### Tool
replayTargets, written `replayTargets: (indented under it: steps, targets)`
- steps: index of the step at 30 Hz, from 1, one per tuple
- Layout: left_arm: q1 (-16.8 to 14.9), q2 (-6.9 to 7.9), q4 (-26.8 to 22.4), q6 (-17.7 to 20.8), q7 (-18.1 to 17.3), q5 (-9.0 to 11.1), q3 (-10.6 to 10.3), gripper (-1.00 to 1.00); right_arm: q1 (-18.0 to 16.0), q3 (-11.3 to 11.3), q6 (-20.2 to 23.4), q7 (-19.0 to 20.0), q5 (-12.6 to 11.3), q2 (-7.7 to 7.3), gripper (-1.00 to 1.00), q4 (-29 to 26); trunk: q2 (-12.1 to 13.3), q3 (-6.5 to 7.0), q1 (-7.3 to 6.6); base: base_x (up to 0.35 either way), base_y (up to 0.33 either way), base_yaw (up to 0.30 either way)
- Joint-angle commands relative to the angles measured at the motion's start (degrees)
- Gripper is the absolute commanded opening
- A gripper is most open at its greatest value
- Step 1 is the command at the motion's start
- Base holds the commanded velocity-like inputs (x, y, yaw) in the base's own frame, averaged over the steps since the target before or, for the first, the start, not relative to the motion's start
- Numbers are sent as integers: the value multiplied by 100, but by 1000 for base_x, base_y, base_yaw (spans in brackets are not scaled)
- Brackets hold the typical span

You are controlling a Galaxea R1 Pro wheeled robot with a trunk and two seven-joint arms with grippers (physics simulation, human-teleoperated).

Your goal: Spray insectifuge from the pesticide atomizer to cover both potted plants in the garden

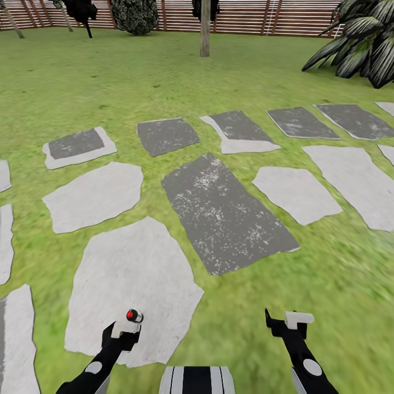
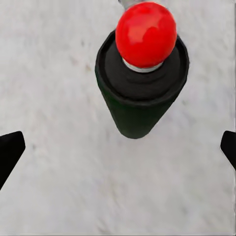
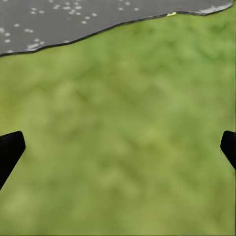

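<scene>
My left gripper (image 1: 123,332) is open and empty near the pesticide atomizer (image 1: 133,316), which sticks up at about one o'clock from it, its red cap on top. In the left wrist view the dark body (image 2: 140,98) stands upright between my open fingers, red knob (image 2: 146,33) at the near end, on a pale stepping stone (image 2: 54,73); the black fingertips (image 2: 10,150) sit wide at the frame edges, not touching it. My right gripper (image 1: 284,323) hangs spread and empty over lawn (image 3: 123,137). I judge I must turn to find the plants; ahead lie stones, grass and fence (image 1: 241,16).
</scene>
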Motion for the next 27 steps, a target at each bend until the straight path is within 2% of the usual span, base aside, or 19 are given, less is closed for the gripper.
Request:
replayTargets:
  steps: [1, 17, 27]
  targets:
    - [-4, 1, 3, -20, -2, -48, 14, 100, -2, 6, -17, -19, 4, -1, 100, 4, -1, -3, 1, 168, -110, 12]
    - [1, 1, 3, -21, -2, -48, 14, 100, 1, 6, -17, -19, 3, -1, 100, 10, -1, -3, 1, 42, -26, 1]
    - [1, 1, 3, -28, -2, -48, 14, 100, -1, 6, -17, -17, 2, -1, 100, -5, -1, -3, 1, 1, -1, 58]
